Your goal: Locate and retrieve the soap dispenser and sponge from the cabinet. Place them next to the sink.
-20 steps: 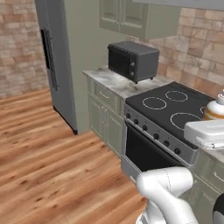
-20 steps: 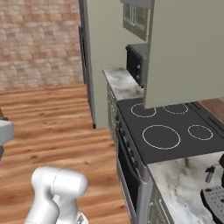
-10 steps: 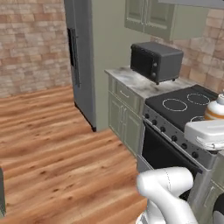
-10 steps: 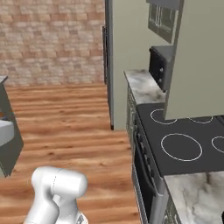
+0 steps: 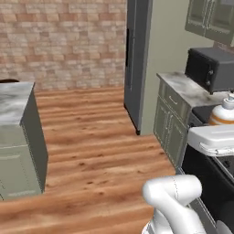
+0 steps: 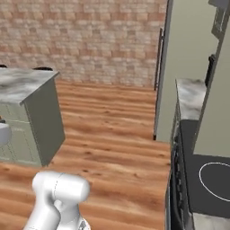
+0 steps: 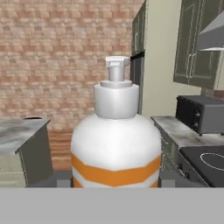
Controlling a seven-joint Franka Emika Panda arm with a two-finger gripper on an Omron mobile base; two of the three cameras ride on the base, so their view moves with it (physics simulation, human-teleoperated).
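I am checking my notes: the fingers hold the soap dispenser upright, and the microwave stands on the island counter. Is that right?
One detail is wrong. The microwave stands on the counter beside the stove, not on the island; the left base view shows it. The fingers do hold the soap dispenser upright.

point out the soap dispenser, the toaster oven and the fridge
soap dispenser [image 7: 115,148]: hand view, on its white body above the orange band
toaster oven [image 5: 213,69]: left base view, on its dark front
fridge [image 5: 136,59]: left base view, on its grey side panel
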